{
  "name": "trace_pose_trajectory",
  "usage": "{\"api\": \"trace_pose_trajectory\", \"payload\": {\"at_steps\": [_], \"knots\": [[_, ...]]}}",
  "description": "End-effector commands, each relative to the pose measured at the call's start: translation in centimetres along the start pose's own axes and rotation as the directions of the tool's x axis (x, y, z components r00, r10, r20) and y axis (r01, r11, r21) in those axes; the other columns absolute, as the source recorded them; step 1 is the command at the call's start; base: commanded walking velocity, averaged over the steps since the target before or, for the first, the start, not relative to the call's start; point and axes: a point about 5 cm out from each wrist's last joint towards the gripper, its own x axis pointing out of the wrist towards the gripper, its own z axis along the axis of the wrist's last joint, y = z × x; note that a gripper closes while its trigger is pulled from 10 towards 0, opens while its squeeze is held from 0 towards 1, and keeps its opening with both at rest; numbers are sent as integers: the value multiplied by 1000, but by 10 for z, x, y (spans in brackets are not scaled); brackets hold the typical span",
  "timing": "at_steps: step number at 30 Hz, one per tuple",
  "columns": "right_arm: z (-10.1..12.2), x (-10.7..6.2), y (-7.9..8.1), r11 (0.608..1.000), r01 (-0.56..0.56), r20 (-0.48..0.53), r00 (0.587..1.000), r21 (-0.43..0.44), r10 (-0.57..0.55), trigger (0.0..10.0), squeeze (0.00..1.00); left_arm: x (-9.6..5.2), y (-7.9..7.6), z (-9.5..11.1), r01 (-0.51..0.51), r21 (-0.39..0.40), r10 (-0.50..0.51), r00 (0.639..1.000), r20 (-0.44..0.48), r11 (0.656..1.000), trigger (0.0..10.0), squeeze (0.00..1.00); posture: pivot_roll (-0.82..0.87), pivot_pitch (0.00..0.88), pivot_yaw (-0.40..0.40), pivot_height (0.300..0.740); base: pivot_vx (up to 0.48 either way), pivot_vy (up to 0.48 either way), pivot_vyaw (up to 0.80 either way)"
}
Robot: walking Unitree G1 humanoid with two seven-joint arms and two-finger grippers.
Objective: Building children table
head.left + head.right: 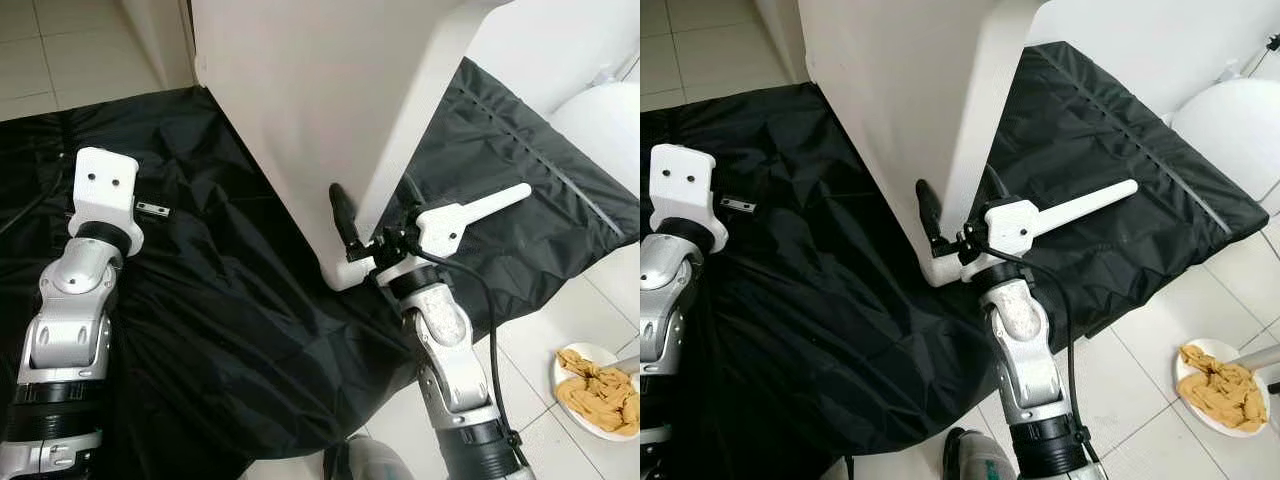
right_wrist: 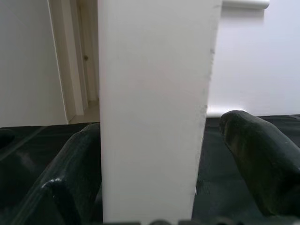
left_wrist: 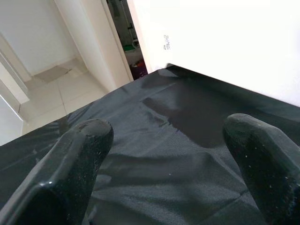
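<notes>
A large white table panel [image 1: 300, 110] stands on edge on a black cloth [image 1: 220, 330] spread over a raised table top. My right gripper [image 1: 362, 240] straddles the panel's lower corner. One black finger [image 1: 343, 218] lies against the near face, and the other is hidden behind the panel. In the right wrist view the panel [image 2: 150, 117] fills the space between the fingers, with a narrow gap on one side. My left gripper [image 3: 168, 173] is open over bare cloth, well left of the panel, with nothing between its fingers. Its wrist [image 1: 100, 190] shows at the left.
A small metal fitting [image 1: 152, 209] is part of my left gripper. A white plate [image 1: 572, 362] holding a tan crumpled rag sits on the tiles at the lower right. A white rounded object [image 1: 610, 120] stands at the right edge. A doorway [image 3: 126, 42] lies beyond the cloth.
</notes>
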Motion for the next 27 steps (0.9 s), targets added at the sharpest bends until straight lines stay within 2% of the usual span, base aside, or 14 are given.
{"api": "trace_pose_trajectory", "payload": {"at_steps": [1,11,14,18,19,24,26,27], "knots": [[-2,-8,-11,999,38,-7,999,-19,-39,10000,0,-1,-5,-6,22,12,-22,1000,-16,1000,10000,0,111,104,-40,740,0,0,0],[-3,-21,-17,996,76,-41,996,-45,-78,10000,0,2,-7,-14,22,-64,-25,998,-57,998,10000,0,109,107,-33,740,0,0,0],[-7,-26,-19,997,65,-88,994,-30,-67,10000,0,1,-9,-17,28,-95,-34,998,-59,995,10000,0,107,109,-27,740,0,0,0],[-7,-29,-21,998,57,-97,994,9,-56,10000,0,-1,-11,-20,32,-112,-40,997,-64,993,10000,0,107,110,-23,740,0,0,0],[-8,-30,-21,997,42,-95,995,71,-36,10000,0,-4,-16,-22,37,-123,-45,997,-63,992,10000,0,108,109,-21,740,0,0,0],[-7,-31,-22,993,24,-85,996,114,-15,10000,0,-7,-22,-24,55,-155,-64,996,-57,986,10000,0,108,108,-21,740,0,0,0],[-8,-30,-24,984,34,-102,995,172,-16,10000,0,-11,-29,-27,71,-172,-83,995,-62,983,10000,0,110,108,-27,740,0,0,0],[-8,-30,-24,984,34,-102,995,172,-16,10000,0,-11,-29,-27,71,-172,-83,995,-62,983,10000,0,110,108,-27,740,0,0,0]]}}
